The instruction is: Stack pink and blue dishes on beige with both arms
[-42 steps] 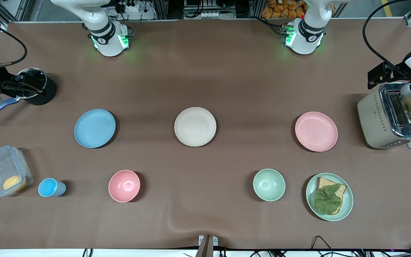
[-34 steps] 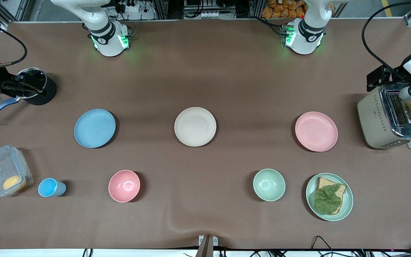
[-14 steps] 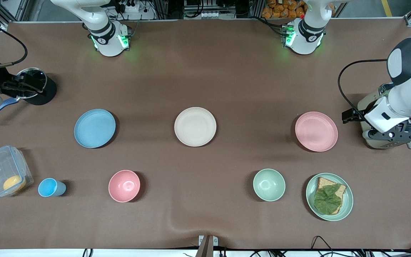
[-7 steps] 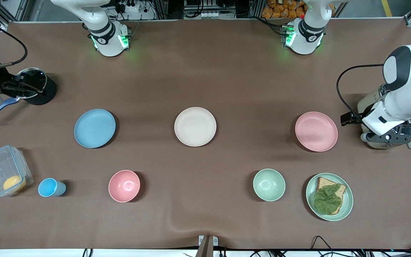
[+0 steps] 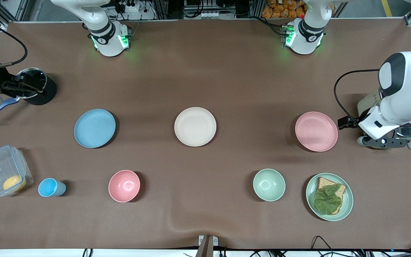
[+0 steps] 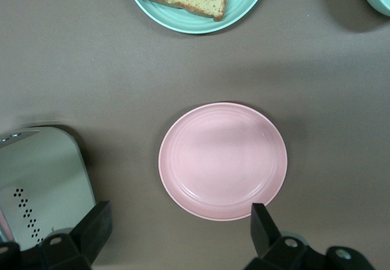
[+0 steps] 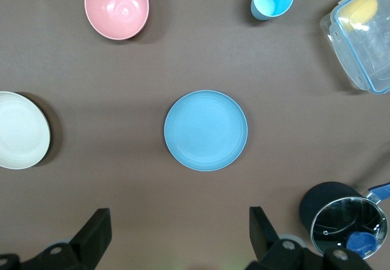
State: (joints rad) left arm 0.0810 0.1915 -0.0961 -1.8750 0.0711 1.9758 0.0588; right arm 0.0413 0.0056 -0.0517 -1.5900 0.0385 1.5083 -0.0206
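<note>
My left gripper (image 6: 177,233) hangs wide open, empty, over the toaster (image 5: 373,103), at three o'clock from the pink plate (image 5: 316,131); my right gripper (image 7: 177,233) too gapes empty.

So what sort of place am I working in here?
Likely a robotics lab staged as a kitchen: metal framing and cables edge a brown-covered table holding a cream toaster and a pale green plate of toast.

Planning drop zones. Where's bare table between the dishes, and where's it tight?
Bare brown cloth between beige plate and blue plate, between beige and pink plate, and between pink bowl and green bowl. Tight: pink plate by toaster under the open left gripper; lidded box by cup.
</note>
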